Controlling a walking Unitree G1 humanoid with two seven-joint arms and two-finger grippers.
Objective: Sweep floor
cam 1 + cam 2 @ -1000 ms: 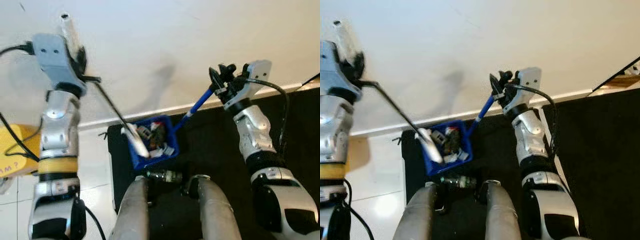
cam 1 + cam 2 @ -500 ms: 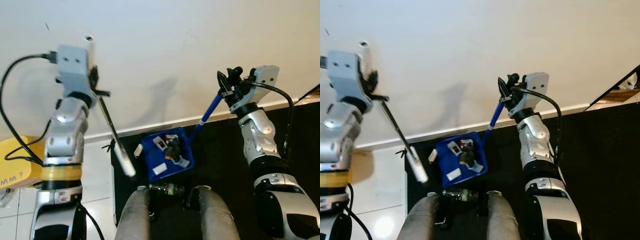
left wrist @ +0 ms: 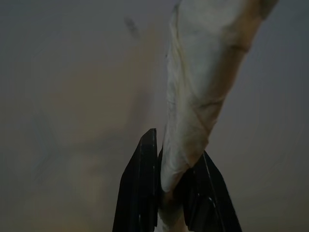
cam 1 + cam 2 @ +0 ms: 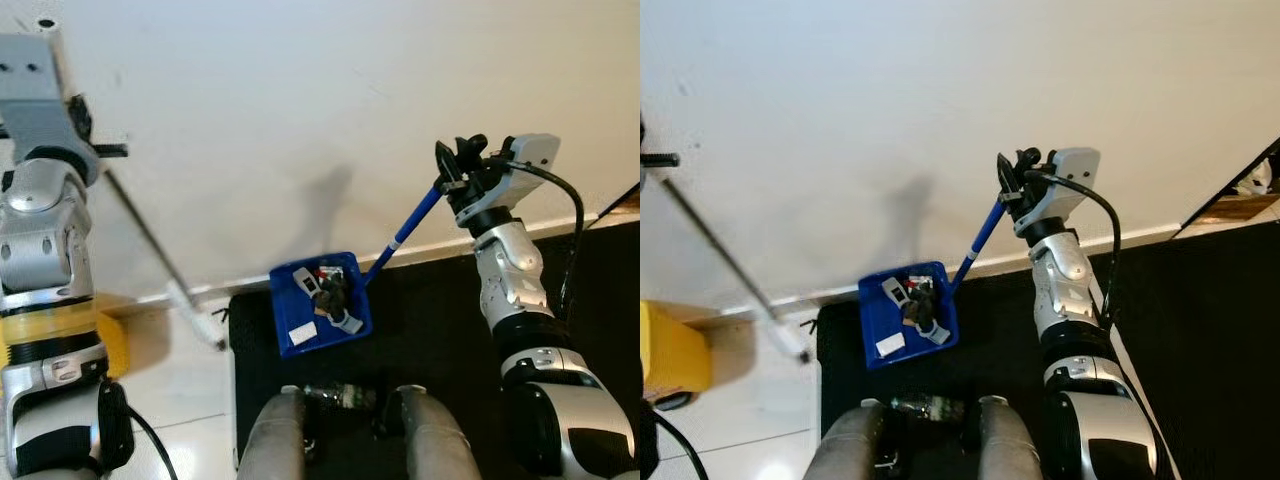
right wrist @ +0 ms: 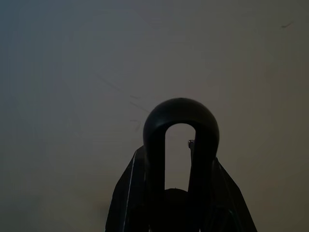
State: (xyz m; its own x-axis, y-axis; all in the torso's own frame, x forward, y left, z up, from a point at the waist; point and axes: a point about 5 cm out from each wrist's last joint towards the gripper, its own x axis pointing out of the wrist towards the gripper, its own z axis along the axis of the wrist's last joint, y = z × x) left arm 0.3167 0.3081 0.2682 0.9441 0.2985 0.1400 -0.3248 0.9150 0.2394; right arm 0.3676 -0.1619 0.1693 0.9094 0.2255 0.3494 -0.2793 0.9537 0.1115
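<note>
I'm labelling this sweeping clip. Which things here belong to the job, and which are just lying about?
Part of the job:
- left gripper shut on the broom
- right gripper shut on the blue dustpan
- swept-up litter in the pan
- black mat

Lying about:
- yellow container

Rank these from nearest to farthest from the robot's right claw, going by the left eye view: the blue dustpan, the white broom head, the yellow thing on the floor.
From the right gripper:
1. Blue dustpan, on the dark mat at the end of the blue handle that this gripper holds.
2. White broom head, farther to the robot's left, on the pale floor by the mat's edge.
3. Yellow thing, farthest, at the far left behind the left arm.
</note>
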